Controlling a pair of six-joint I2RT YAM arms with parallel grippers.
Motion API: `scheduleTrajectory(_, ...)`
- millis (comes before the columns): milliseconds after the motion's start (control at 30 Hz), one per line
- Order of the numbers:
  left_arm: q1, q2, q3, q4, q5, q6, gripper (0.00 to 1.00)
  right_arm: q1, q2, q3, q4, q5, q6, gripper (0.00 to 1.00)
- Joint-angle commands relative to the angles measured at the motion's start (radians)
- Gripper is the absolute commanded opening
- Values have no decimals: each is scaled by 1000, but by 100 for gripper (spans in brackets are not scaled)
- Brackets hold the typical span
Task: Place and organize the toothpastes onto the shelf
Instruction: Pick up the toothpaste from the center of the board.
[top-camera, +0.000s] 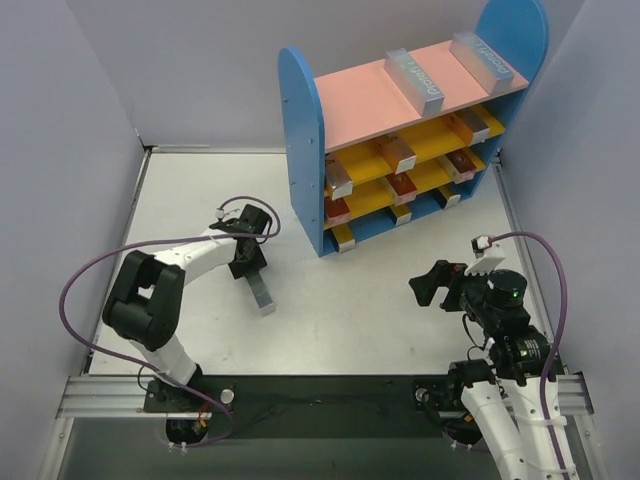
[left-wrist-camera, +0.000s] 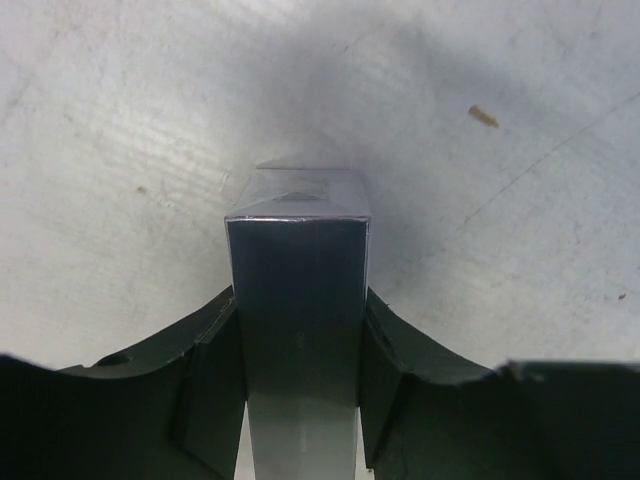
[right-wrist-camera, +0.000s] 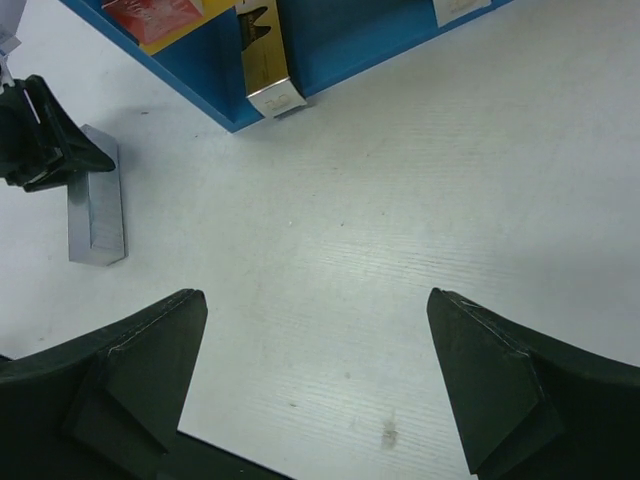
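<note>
A silver-grey toothpaste box (top-camera: 263, 291) lies flat on the white table, left of the shelf (top-camera: 302, 130). My left gripper (top-camera: 247, 264) is shut on its far end. In the left wrist view both fingers press the sides of the box (left-wrist-camera: 298, 250), with the gripper (left-wrist-camera: 299, 305) just above the table. My right gripper (top-camera: 436, 285) hovers open and empty at the right, its fingers (right-wrist-camera: 150, 350) wide apart over bare table. Two silver toothpastes (top-camera: 416, 80) lie on the pink top board. Several more sit on the yellow boards and the blue base.
Grey walls (top-camera: 70, 150) close in the table on the left, back and right. A metal rail (top-camera: 320, 395) runs along the near edge. A gold box end (right-wrist-camera: 264, 50) sticks out of the shelf's base (right-wrist-camera: 345, 45). Purple cables (top-camera: 85, 275) loop off both arms.
</note>
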Motion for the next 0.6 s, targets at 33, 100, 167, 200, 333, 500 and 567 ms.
scheduleTrajectory(33,12,-205,-111,82,81,-80,45,19,-39,-81,81,-111,148,99)
scheduleTrajectory(100,13,-264,-154,144,122,-108,42,28,-53,-141,154,-152,211,99)
scheduleTrajectory(167,12,-354,-228,220,141,-157,40,56,-67,-185,255,-183,304,99)
scheduleTrajectory(200,10,-383,-256,251,167,-177,39,71,-71,-205,289,-181,331,99)
scheduleTrajectory(333,-4,-543,-365,415,207,-290,37,228,-56,-287,420,-106,411,99)
scheduleTrajectory(500,-34,-684,-454,541,219,-364,37,416,26,-313,619,-1,426,99)
scheduleTrajectory(567,-50,-715,-467,602,209,-381,37,532,92,-301,694,68,413,99)
